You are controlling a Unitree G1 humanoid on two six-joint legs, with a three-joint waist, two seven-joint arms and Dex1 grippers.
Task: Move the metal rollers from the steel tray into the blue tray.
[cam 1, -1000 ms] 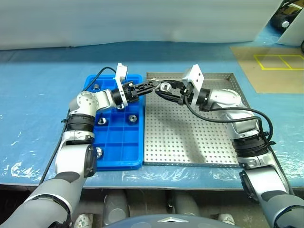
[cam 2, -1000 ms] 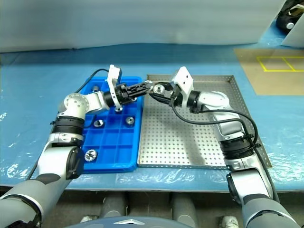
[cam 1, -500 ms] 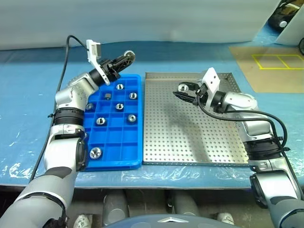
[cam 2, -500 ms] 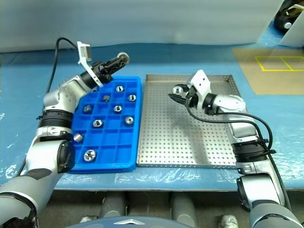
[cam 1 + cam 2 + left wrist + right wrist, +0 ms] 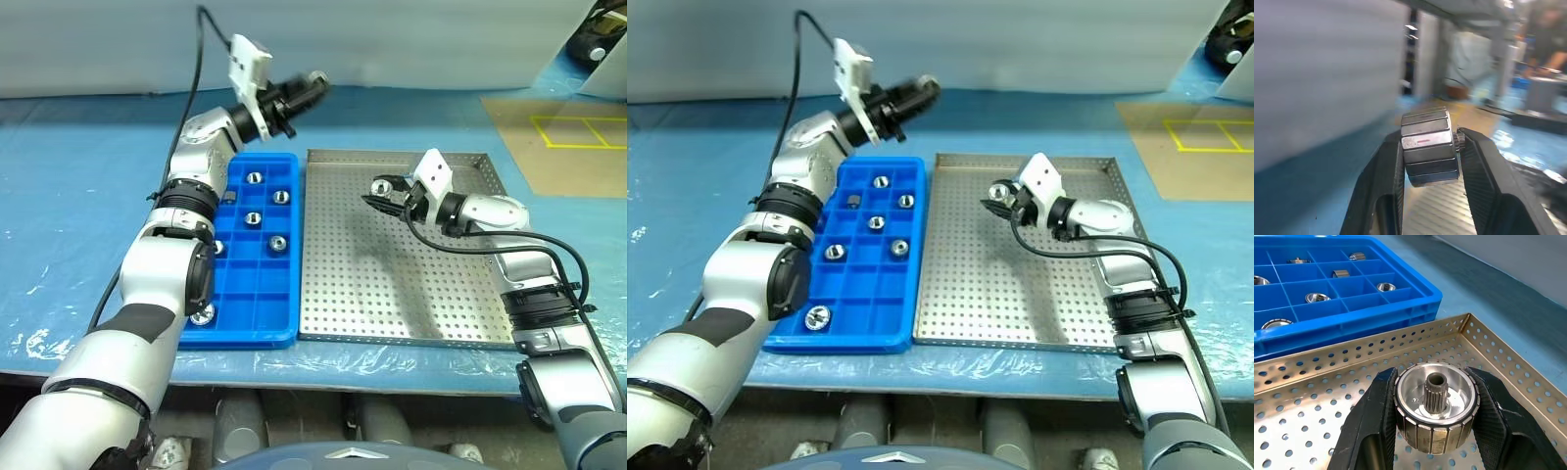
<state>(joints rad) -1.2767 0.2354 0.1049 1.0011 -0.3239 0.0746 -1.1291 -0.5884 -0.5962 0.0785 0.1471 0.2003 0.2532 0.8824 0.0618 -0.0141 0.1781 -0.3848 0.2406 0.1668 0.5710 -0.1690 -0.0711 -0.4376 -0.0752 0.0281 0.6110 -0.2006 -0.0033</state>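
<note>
Left gripper (image 5: 315, 86) lifts roller (image 5: 1429, 147) clear above blue tray (image 5: 257, 294); right gripper (image 5: 379, 189) holds second roller (image 5: 1436, 412). Place both.

Left tool (image 5: 312, 86) raised high and clamped; right tool (image 5: 381, 189) lower, also clamped.

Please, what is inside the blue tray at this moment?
Seven metal rollers are visible in separate compartments of the blue tray; several compartments near them are empty. The left arm covers the tray's left side, so those compartments cannot be checked.
</note>
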